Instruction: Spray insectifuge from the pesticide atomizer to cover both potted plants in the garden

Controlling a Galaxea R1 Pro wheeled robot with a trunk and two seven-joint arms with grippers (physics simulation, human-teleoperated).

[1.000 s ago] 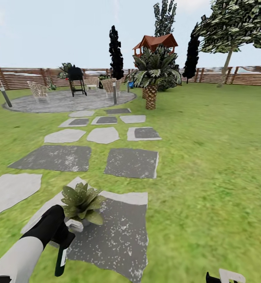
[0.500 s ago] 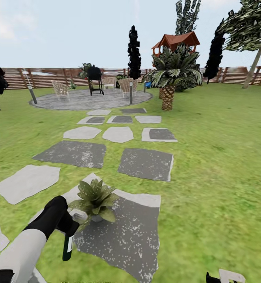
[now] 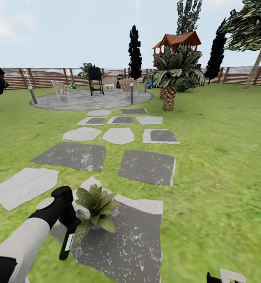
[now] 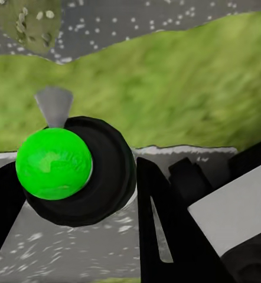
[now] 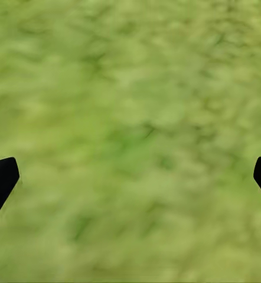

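Left end effector point(image 3: 69, 220) clamps pesticide atomizer point(image 3: 66, 241) beside potted plant point(image 3: 94, 204); right end effector point(image 5: 130, 177) wide open, empty.

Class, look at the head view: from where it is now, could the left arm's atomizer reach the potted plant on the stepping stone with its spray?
Probably yes. The left gripper holds the pesticide atomizer right beside the potted plant, its white trigger head against the leaves, with nothing between them. Where the nozzle points isn't clear.

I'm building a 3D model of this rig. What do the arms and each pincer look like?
The left arm has a smooth white forearm shell that runs into a glossy black wrist and a black left pincer. In the left wrist view its fingers are black angular wedges beside a white block. The right pincer shows two black pointed fingertips; in the head view it has a white plate. No cables show.
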